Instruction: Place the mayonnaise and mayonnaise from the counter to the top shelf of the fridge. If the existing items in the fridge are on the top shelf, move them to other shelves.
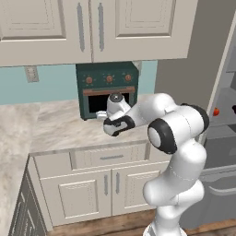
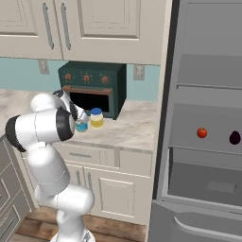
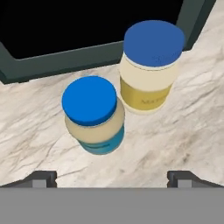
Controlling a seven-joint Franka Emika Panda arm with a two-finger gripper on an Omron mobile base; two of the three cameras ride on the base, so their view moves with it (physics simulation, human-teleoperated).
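Note:
Two mayonnaise jars with blue lids stand side by side on the beige counter point(image 3: 188, 131), just in front of the toaster oven's closed door. The nearer jar point(image 3: 91, 114) sits left of centre and the farther jar point(image 3: 150, 65) to its upper right. My gripper point(image 3: 113, 178) hovers above them, open, with nothing between its fingertips point(image 3: 41, 178). From the right base view the jars point(image 2: 96, 117) show beside my hand. The fridge point(image 2: 208, 118) stands open at the right. A red-orange fruit point(image 2: 202, 133) and a dark purple one point(image 2: 235, 137) rest on a shelf, below a higher shelf point(image 2: 208, 86).
The dark green toaster oven point(image 1: 108, 90) stands at the back of the counter with its door area dark. Cream wall cabinets point(image 1: 87, 27) hang above. A boxy grey drawer point(image 2: 203, 182) sits under the fruits' shelf. The fridge's wall point(image 2: 163, 118) edges the counter's right end.

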